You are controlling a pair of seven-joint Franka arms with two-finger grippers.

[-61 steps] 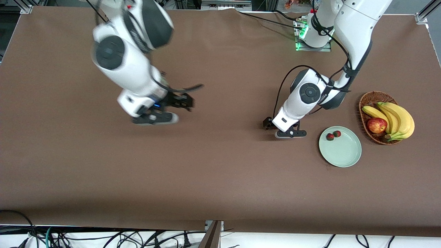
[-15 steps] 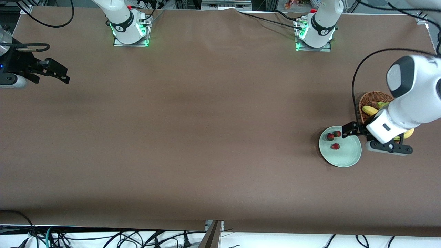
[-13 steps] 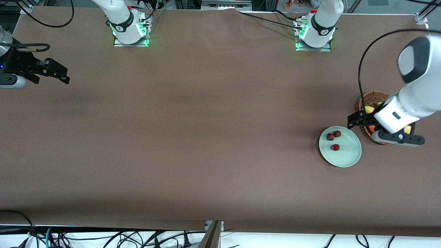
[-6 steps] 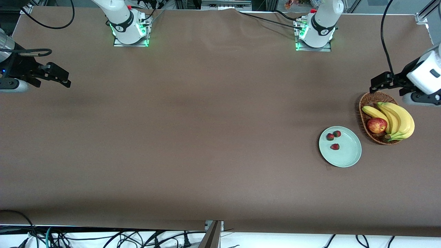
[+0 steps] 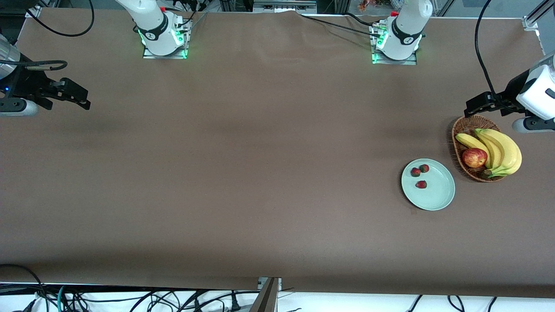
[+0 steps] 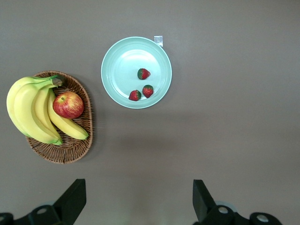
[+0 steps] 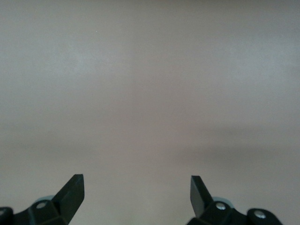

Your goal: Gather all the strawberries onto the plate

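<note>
Front view showing three strawberries (image 5: 421,175) lying on the plate (image 5: 438,200), two close together toward the rim nearer the robots' bases, the third alone a little nearer the front camera. Plate sitting on the brown counter (image 5: 260,173) toward the left arm's end, just beside the wicker basket (image 5: 461,128), apart from it. Basket holding a bunch of bananas (image 5: 503,149) and a red-yellow apple (image 5: 474,157) resting against them. Left gripper (image 5: 479,104) hanging released and holding nothing, over the counter at the edge of the basket's rim farther from the front camera. Left wrist view looking straight down on plate, berries and basket, both fingers (image 6: 70,199) standing wide apart with nothing between them. Small pale tag (image 6: 158,41) lying at the plate's rim. Right gripper (image 5: 73,95) waiting over the bare counter at the right arm's end, well apart from all the fruit, likewise released and empty. Right wrist view showing only plain counter between spread fingers (image 7: 70,192).
</note>
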